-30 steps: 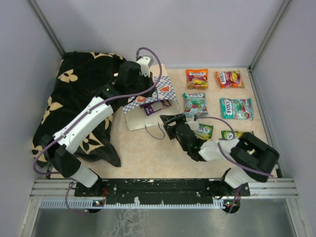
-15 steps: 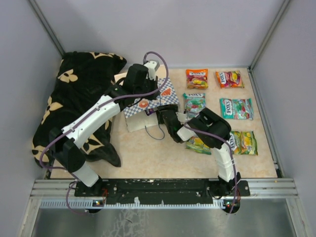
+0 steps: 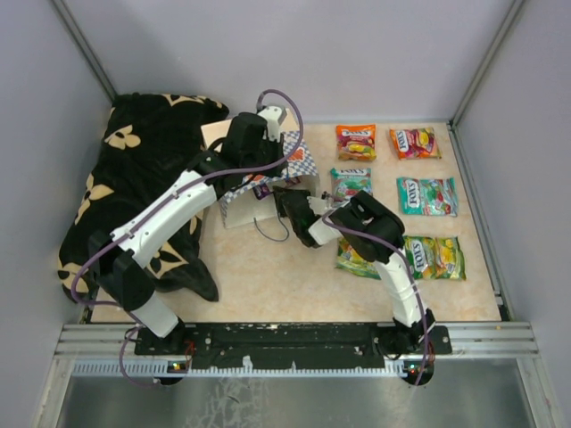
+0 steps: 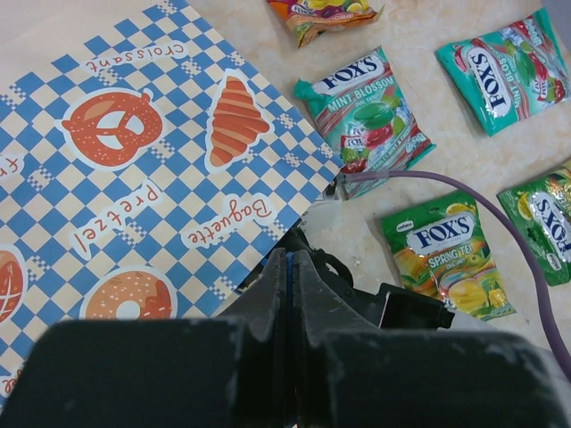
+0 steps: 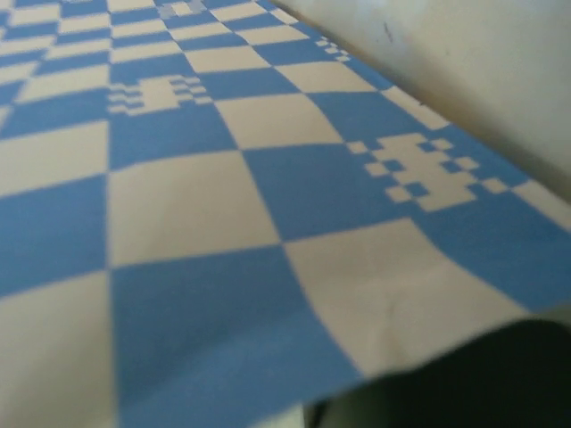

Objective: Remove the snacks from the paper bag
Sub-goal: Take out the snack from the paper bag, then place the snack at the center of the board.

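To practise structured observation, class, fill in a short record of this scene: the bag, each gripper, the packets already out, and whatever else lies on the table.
paper bag: lying on the table, mouth towards the right arm
left gripper: fingers closed together, apparently pinching the bag's cord handle
right gripper: reaching into the bag's mouth; jaws hidden
snacks outside: six, namely orange packet, red packet, two teal packets, two green packets
black flowered cloth: heaped to the left of the bag
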`<state>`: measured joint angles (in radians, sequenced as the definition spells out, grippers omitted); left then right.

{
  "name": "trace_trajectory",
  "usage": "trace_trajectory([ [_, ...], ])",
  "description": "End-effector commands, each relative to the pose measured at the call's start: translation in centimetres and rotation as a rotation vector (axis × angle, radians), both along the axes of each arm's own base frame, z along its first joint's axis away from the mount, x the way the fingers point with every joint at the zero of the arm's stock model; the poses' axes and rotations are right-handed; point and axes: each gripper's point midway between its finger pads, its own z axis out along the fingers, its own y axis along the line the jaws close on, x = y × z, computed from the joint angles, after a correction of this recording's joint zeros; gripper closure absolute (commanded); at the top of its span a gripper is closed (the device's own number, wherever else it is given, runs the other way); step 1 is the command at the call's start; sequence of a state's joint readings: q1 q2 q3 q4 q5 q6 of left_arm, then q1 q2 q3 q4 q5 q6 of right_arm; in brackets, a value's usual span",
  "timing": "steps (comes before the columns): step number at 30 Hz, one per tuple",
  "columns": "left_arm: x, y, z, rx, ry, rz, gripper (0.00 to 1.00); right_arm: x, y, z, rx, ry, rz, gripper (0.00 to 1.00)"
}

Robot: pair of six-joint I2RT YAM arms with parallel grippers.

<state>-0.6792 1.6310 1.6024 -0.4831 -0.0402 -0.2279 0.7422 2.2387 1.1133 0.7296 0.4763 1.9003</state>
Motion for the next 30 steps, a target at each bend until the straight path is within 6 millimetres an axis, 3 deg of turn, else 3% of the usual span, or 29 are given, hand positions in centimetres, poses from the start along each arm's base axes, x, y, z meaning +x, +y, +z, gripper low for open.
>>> trace_trajectory([
  [1,0.7,-0.1,1.3,0.005,-0.038,0.015,1.00,0.0,0.5,-0.2,-0.090,0.016,0.048,0.92],
  [2,0.9,0.1,1.2,0.010,-0.040,0.023,1.00,-0.2,0.7,0.6,-0.109,0.001,0.075,0.99],
  [5,1.6,0.7,1.4,0.017,-0.052,0.046,1.00,-1.6,1.7,3.1,-0.187,-0.040,0.186,1.00],
  [9,3.0,1.9,1.5,0.014,-0.054,0.075,1.00,-5.5,1.8,5.9,-0.284,-0.084,0.380,1.00],
  [11,3.9,2.8,1.5,0.003,-0.050,0.087,1.00,-7.6,1.9,8.2,-0.346,-0.130,0.500,1.00],
  [14,5.0,3.9,1.4,0.000,-0.045,0.106,1.00,-11.0,1.2,9.8,-0.444,-0.143,0.662,1.00],
  [18,6.3,5.5,1.5,-0.006,-0.048,0.128,1.00,-15.7,-0.8,11.9,-0.545,-0.163,0.834,1.00],
  [23,7.5,6.8,1.4,-0.004,-0.051,0.143,1.00,-19.8,-3.9,14.5,-0.791,-0.228,1.060,1.00],
  [26,8.0,7.1,1.0,0.002,-0.047,0.139,1.00,-22.6,-5.9,14.0,-1.038,-0.203,1.257,1.00],
  [30,8.4,7.2,0.2,0.023,-0.043,0.128,1.00,-24.6,-10.7,11.9,-1.595,0.016,1.317,1.00],
])
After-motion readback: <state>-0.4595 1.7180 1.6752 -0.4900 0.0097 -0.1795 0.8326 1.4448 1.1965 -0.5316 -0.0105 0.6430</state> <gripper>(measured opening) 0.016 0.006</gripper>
